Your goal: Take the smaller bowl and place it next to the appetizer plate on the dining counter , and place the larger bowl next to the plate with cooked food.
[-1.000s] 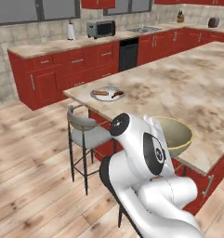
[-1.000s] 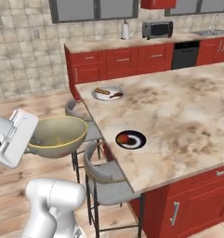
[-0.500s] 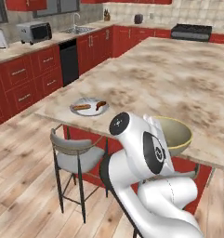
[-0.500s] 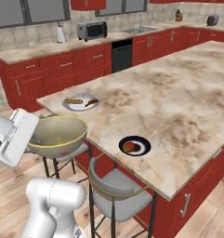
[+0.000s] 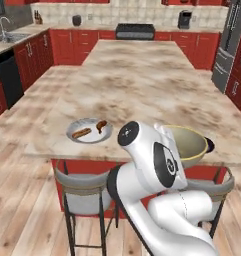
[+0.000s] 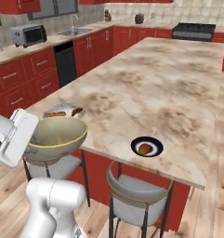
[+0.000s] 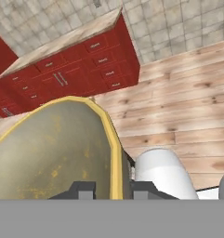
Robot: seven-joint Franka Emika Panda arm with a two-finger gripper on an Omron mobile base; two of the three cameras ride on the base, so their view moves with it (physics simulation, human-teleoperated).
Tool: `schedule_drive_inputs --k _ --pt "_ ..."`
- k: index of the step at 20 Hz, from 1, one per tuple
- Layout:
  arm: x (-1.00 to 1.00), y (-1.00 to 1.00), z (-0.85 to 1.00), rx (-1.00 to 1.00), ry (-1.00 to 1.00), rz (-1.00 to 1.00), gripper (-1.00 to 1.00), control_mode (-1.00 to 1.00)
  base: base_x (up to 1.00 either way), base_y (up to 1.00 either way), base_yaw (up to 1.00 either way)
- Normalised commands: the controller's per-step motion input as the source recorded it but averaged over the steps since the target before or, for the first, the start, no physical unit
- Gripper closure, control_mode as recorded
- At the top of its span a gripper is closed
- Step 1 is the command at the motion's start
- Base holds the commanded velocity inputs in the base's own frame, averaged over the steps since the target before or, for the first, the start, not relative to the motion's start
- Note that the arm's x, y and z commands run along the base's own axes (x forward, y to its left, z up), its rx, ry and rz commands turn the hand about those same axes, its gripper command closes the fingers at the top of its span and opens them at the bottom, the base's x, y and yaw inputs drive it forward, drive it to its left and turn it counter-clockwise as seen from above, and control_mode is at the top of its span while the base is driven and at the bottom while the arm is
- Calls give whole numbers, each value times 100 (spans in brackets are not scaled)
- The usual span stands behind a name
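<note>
Beige-olive, deep ceramic bowl with a pale yellow rim held aloft in my gripper.

My fingers are nearly closed, pinching the bowl's rim; it sits roughly level, mouth up, being round with no long axis, just off the near edge of the marbled stone dining counter. By that edge lies the plain white round plate with brown stick-like pieces, close to the bowl; the dark-rimmed round appetizer plate with red-orange food sits further along the same edge.
</note>
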Motion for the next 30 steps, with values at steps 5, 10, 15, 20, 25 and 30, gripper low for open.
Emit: schedule_drive_inputs --k 5,10,15,20,25,30 --pt "0 0 0 0 0 0 100 100 19 62 -49" --pt "0 0 0 0 0 0 100 100 37 54 -43" --pt "0 0 0 0 0 0 100 100 56 44 -34" --pt "30 1 0 0 -7 -1 100 -100 7 4 -5" --pt "87 -8 -13 0 -5 14 100 -100 0 0 0" --pt "76 -41 -15 2 -15 33 100 -100 0 0 0"
